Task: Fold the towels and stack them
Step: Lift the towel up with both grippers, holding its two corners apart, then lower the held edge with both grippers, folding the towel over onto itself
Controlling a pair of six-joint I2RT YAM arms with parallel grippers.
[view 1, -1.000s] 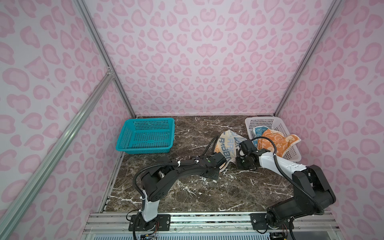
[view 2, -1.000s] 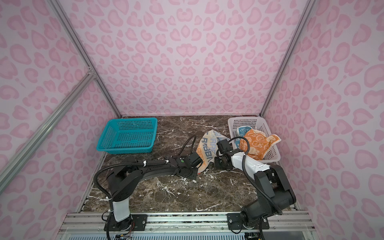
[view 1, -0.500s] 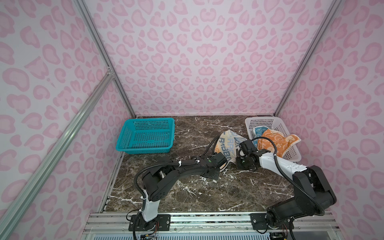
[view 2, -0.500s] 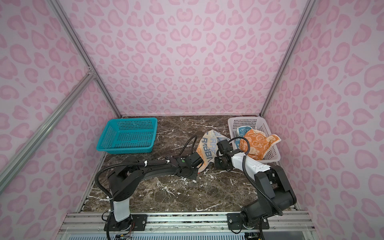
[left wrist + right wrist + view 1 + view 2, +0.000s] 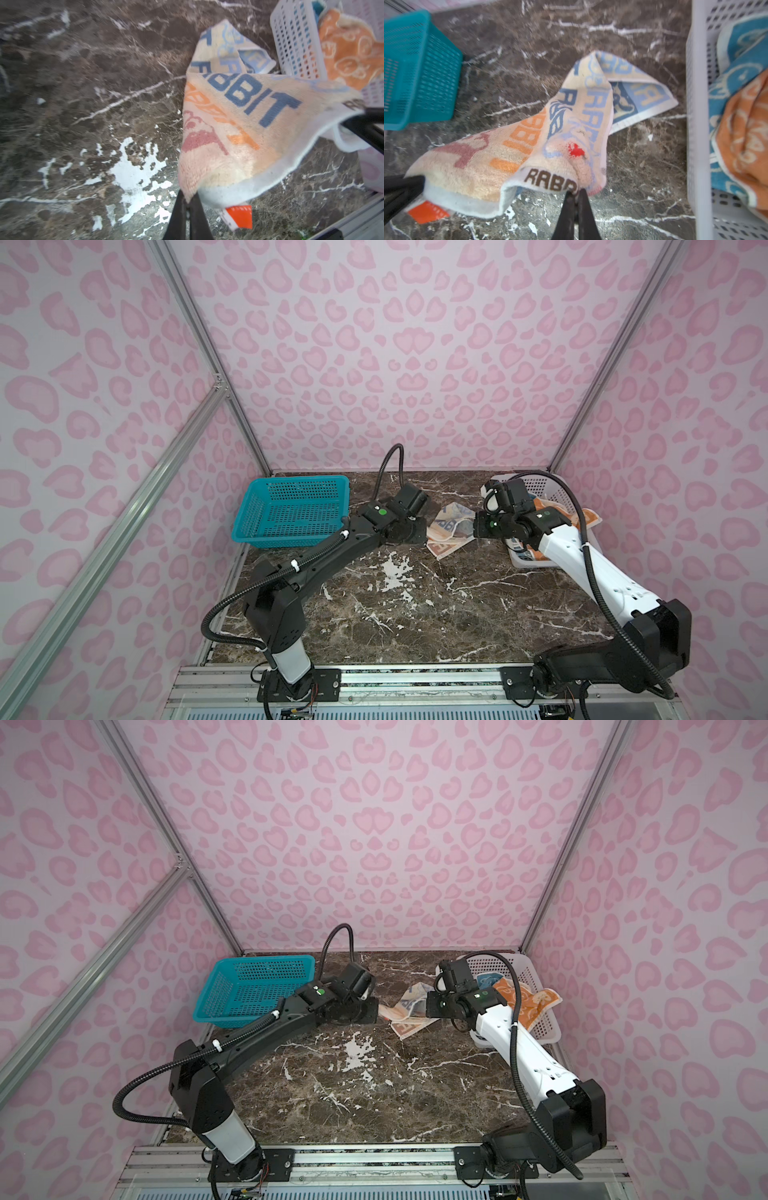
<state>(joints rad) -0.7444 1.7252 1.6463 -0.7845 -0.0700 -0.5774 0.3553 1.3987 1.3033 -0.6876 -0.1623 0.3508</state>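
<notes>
Two grips on cream towel's (image 5: 239, 124) edge: left gripper (image 5: 188, 201), right gripper (image 5: 576, 192).

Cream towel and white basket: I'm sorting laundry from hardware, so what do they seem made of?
Cream towel: likely terry cloth, matte, judging by its fuzzy pile and limp folds. White basket: apparently moulded plastic, smooth, faintly glossy, with regular perforations.
</notes>
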